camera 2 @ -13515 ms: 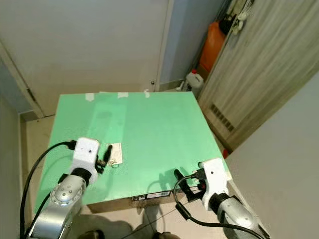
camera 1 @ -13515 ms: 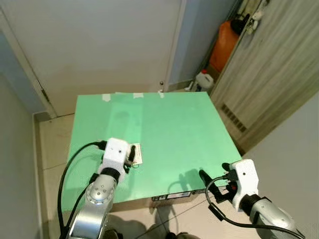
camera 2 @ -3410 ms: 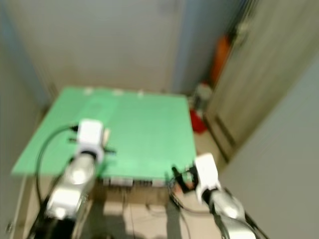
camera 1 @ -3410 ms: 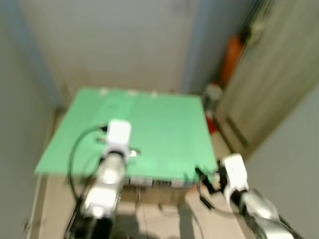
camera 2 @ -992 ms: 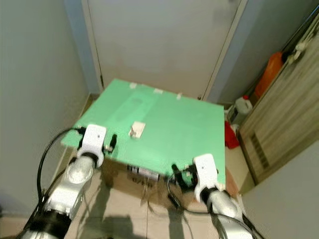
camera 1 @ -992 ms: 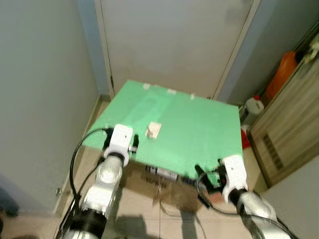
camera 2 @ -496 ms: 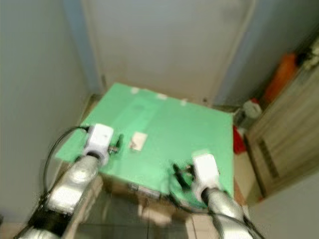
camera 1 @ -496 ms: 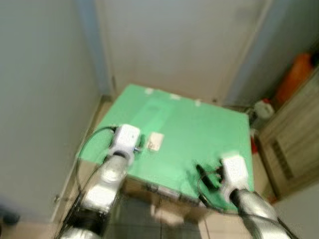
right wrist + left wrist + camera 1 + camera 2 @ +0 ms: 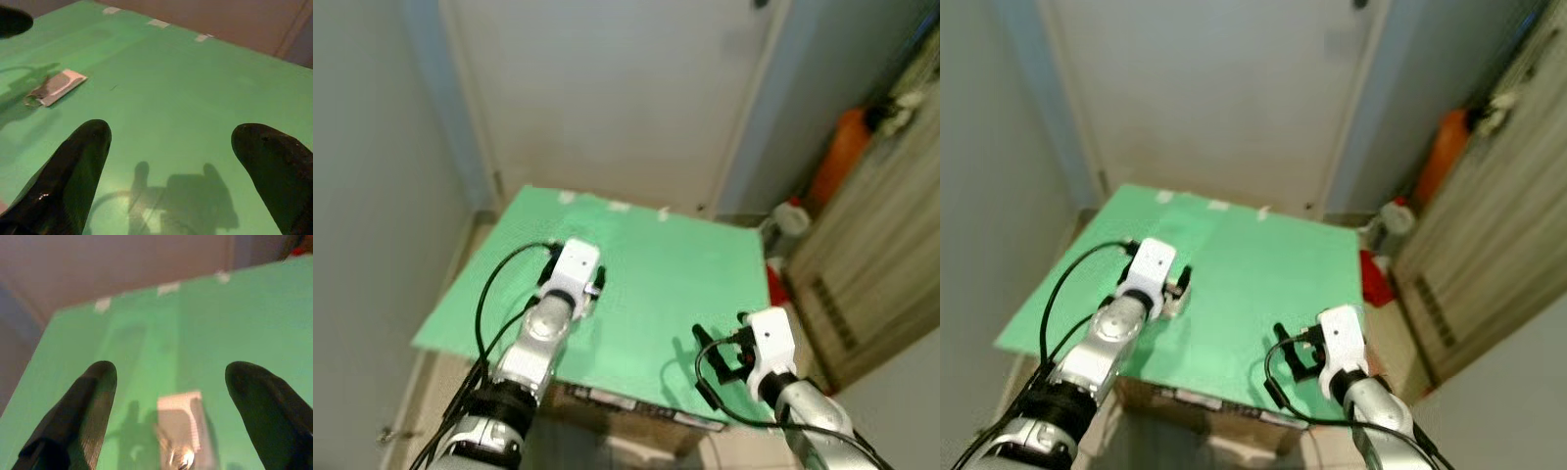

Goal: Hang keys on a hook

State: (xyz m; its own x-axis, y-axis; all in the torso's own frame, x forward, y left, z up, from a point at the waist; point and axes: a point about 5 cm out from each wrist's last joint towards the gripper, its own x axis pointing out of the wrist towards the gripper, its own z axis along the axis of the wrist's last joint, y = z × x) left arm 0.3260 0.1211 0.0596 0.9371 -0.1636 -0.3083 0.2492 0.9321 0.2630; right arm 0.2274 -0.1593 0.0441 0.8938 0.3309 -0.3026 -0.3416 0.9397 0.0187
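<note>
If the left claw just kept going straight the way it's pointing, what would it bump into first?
Most likely the far part of the green tabletop, after passing over the keys with their pale tag. Depth is hard to judge; it may meet the door behind it instead.

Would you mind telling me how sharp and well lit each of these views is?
Head views: mildly soft, evenly lit. Left wrist view: dim and blurred, the key tag hazy between the left gripper fingers. Right wrist view: sharper, with arm shadows on the green tabletop.

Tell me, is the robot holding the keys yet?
No. Both end effectors are open and empty; the left end effector hovers over the small pale tag with its metal key ring on the green tabletop.
</note>
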